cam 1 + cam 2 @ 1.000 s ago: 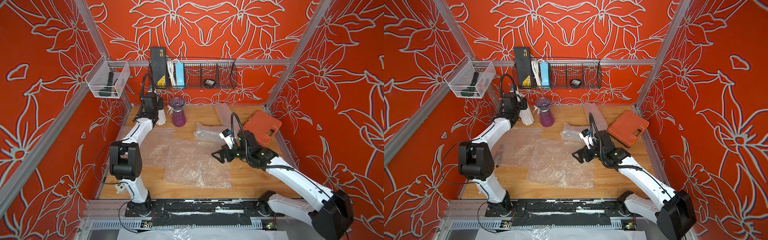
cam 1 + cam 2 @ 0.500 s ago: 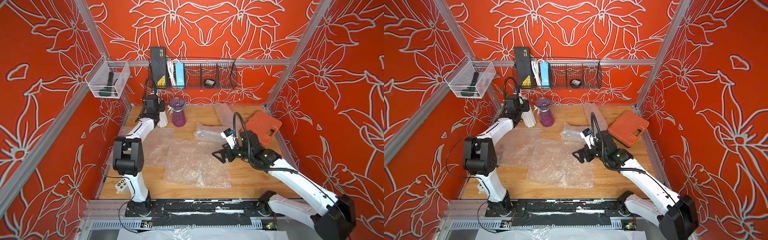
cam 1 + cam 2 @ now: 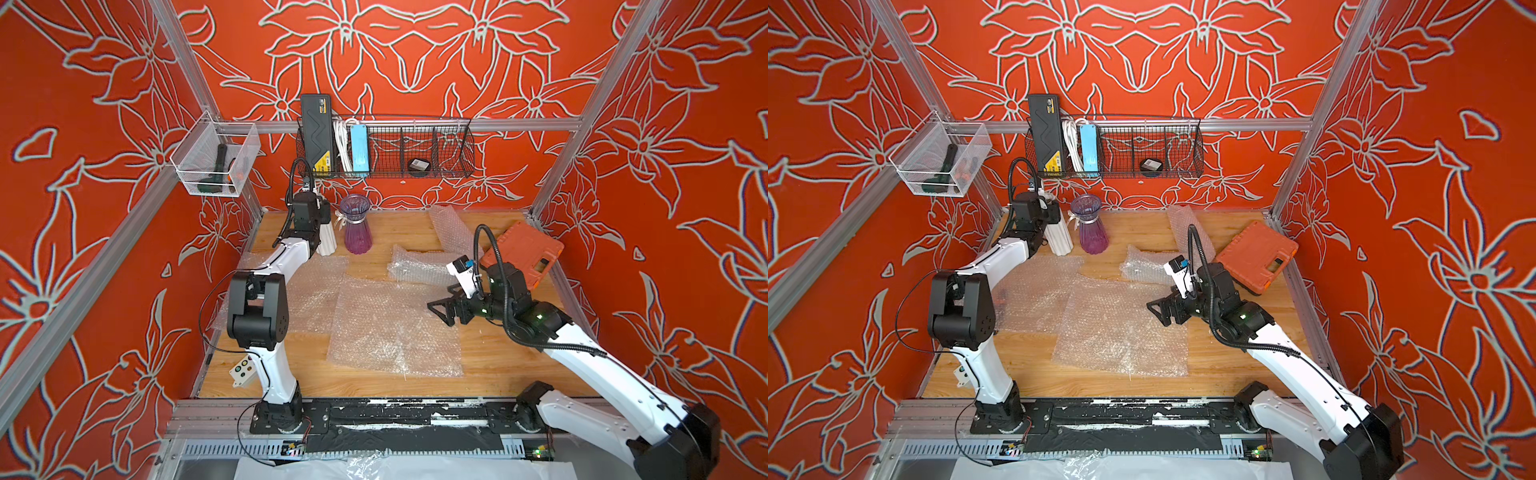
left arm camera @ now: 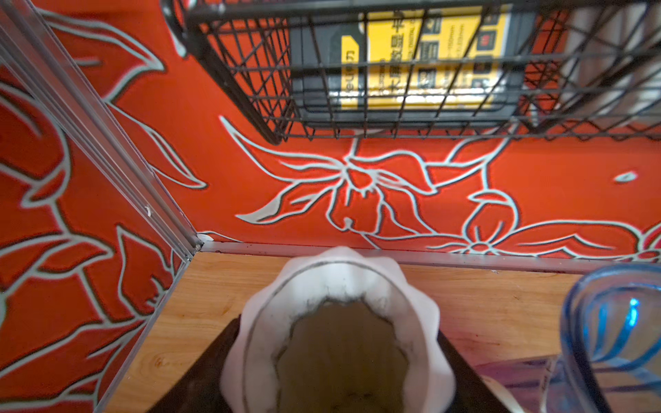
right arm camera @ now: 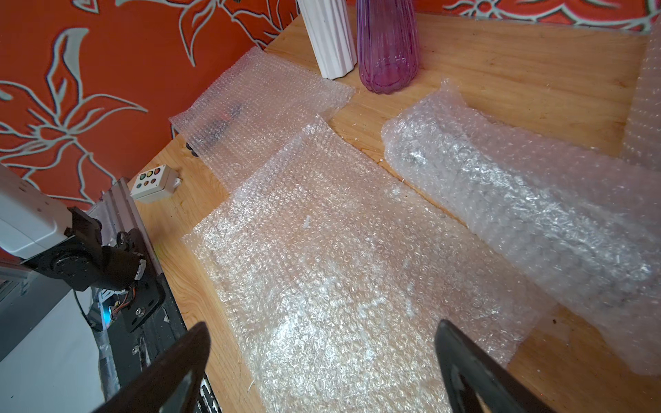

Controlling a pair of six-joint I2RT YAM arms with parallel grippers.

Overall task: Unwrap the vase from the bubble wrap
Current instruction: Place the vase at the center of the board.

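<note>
In both top views: two vases upright and bare at the back left of the bench, a white vase close beside a purple vase. Down around the top of the white one, the left jaws; grip itself masked by the wrist from here. As for the bubble wrap, four pieces: a big flat sheet mid-bench, a second flat sheet toward the left arm, a rolled bundle behind them, a loose strip by the back wall. Spread wide and empty, the right jaws, hovering over the big sheet's right edge, near an orange case.

Left wrist view: looking down into the white vase, dark jaws pressed against both flanks — clamped on it, base apparently on the bench. Purple vase just beside.

Right wrist view: jaws far apart, nothing between, above the big flat sheet. Rolled bundle on its side, with grey smudges inside; no telling whether empty or full.

Judged from this: unwrapping apparently done for both visible vases, every sheet lying clear of them. Left to do — let go of the white vase and back off, then check the bundle in case of another vase inside.
</note>
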